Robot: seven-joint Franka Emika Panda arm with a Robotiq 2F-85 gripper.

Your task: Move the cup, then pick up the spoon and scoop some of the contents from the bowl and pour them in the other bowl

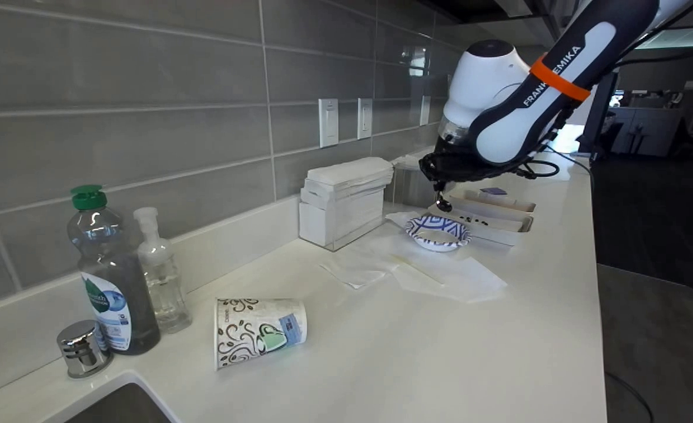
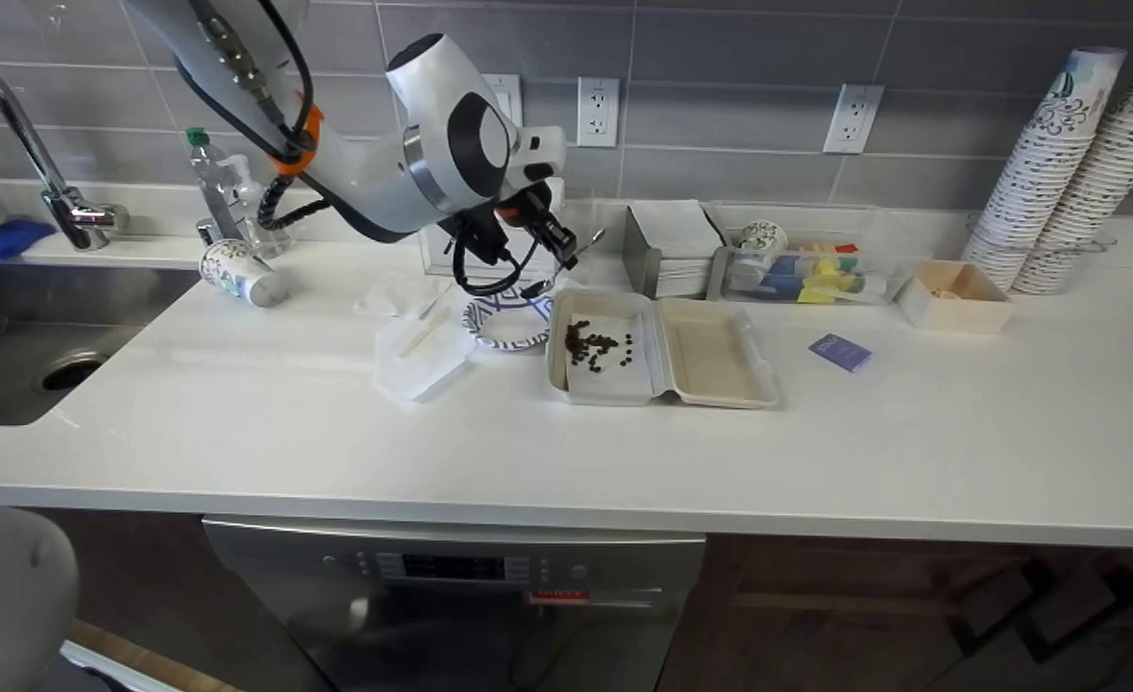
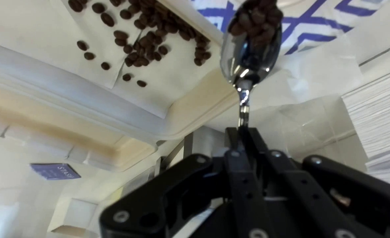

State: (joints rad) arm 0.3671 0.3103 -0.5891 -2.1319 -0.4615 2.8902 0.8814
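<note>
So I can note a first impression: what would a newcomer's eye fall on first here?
Probably the shiny spoon, large in the wrist view, held in the closed jaws near the blue-patterned bowl and apparently carrying dark beans. Next, the open takeout box with more beans scattered in one half, then the paper cup lying on its side near the sink.

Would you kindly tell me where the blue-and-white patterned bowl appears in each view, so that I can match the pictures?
In an exterior view: the bowl is right of centre, slightly below mid-height.
In an exterior view: the bowl is a little left of and above centre.
Wrist view: the bowl is right of centre, cut off by the top edge.
Shared landmark: the takeout box holding dark beans, beside the bowl in all three.
</note>
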